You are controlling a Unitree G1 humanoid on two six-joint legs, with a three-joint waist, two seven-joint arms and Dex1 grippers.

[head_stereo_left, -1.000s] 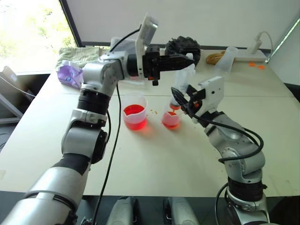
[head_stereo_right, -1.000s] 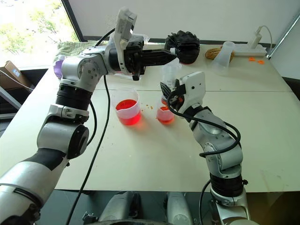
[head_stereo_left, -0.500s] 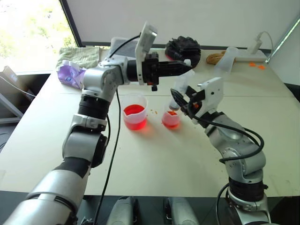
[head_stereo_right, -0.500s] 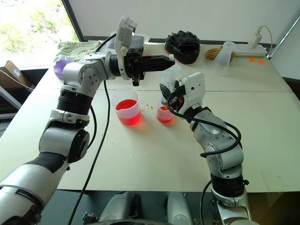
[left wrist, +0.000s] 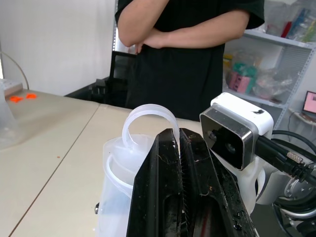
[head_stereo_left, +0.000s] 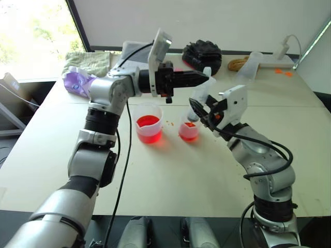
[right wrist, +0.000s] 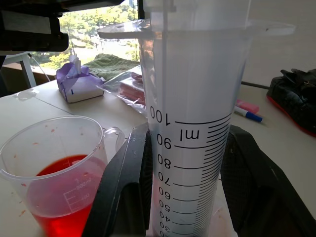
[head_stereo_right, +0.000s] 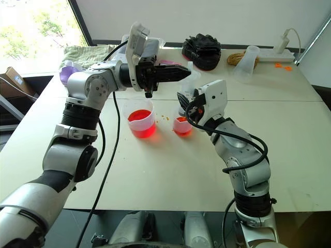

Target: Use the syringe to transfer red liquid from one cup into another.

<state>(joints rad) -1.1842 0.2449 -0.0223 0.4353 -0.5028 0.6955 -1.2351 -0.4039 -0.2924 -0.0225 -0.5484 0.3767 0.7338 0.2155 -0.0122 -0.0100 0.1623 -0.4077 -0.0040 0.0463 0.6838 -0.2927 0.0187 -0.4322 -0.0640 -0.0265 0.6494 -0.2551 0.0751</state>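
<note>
Discharging looks like the step just ending: the right gripper (head_stereo_left: 203,111) is clamped around the syringe (right wrist: 190,133) barrel, holding it upright over the small cup (head_stereo_left: 189,131), tip down at the cup's mouth. The left gripper (head_stereo_left: 202,78), fingers pressed together, lies level and points toward the robot's right, its tips resting on or just at the plunger (left wrist: 148,118) top; contact can't be confirmed from the head views, though the left wrist view shows the plunger's loop right in front of the shut fingers (left wrist: 173,163). Barrel reads clear down its scale in the right wrist view, so how much red liquid (head_stereo_left: 149,135) is left inside can't be told. The small cup holds some red already; the beaker (head_stereo_right: 140,118) sits just beside it, on the robot's left, roughly a third full. Next move likely calls for the left gripper to draw back from the pushed-down plunger while the right keeps the barrel steady and vertical over the small cup; a sideways nudge could tilt the syringe or knock the cup. The left arm is raised high with the elbow out, forearm reaching across the table (head_stereo_left: 170,175); the right arm is bent, wrist angled up and inward.
</note>
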